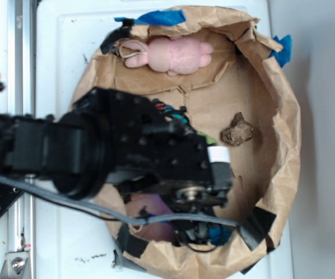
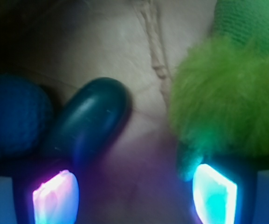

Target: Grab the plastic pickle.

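Note:
In the wrist view the plastic pickle (image 2: 90, 119) lies dark green and glossy on the brown paper, slanting from upper right down toward my left finger. My gripper (image 2: 134, 193) hangs low over it, open, with glowing pads (image 2: 55, 196) at the bottom corners and only paper between them. The pickle's lower end sits just above and beside the left pad. In the exterior view the black arm (image 1: 126, 148) covers the pickle and the gripper itself.
A round teal-blue ball (image 2: 10, 116) touches the pickle's left side. A fuzzy yellow-green plush toy (image 2: 223, 98) lies close above my right finger. The paper-lined bowl (image 1: 283, 116) also holds a pink plush (image 1: 170, 53) at the back and a brown lump (image 1: 237, 131).

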`<state>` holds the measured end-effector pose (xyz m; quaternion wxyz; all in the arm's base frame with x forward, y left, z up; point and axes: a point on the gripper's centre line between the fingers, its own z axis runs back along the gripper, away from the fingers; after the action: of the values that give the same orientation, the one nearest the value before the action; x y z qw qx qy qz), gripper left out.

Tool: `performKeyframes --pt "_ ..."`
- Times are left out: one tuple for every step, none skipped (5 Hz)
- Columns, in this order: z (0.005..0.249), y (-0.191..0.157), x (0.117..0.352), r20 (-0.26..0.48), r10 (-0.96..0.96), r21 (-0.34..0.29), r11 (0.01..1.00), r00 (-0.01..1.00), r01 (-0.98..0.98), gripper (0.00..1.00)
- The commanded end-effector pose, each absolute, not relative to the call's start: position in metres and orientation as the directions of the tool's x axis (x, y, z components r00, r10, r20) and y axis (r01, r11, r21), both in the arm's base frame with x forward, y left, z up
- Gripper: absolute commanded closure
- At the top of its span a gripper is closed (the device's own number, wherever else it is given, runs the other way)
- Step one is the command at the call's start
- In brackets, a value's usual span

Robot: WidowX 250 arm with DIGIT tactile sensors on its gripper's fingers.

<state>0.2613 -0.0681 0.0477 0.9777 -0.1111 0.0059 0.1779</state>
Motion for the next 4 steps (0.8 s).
performKeyframes --pt "0.075 -0.062 0.26 -0.015 0.326 -0.297 0.901 0.945 -0.316 0.0" --pt "0.079 -0.061 0.255 -0.021 0.334 -0.317 0.892 0.942 -0.323 0.0" --pt "0.069 -0.072 0.243 0.018 0.331 -0.295 0.904 0.943 -0.311 0.0" --pt "0.061 -0.081 0.237 0.019 0.328 -0.3 0.903 0.945 -0.307 0.0"
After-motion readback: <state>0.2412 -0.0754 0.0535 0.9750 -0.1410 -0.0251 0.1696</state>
